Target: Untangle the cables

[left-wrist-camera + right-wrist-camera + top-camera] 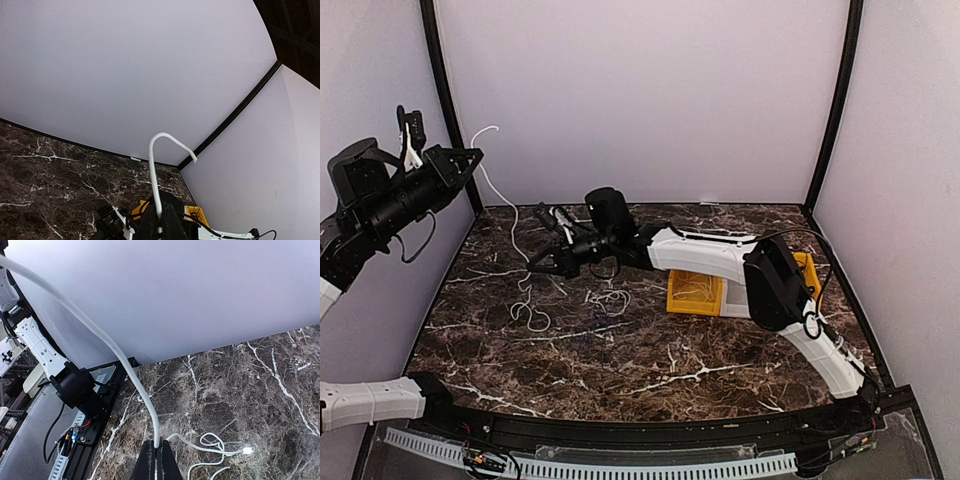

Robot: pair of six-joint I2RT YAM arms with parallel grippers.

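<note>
A white cable (498,198) is stretched between both grippers. My left gripper (472,158) is raised high at the left wall and shut on the cable near its free end, which curls over above the fingers (154,165). The cable runs down to my right gripper (542,262), low over the back left of the table, which is shut on it (150,410). Beyond the right gripper the cable lies in loose loops on the marble (530,312) (216,444). A small clump of white cables (608,300) lies near the table's middle.
A yellow tray (698,292) with thin cables in it sits right of centre, under the right forearm; it also shows in the left wrist view (192,214). Grey walls with black corner posts close in the back and sides. The table's left edge rail (75,440) is near the right gripper.
</note>
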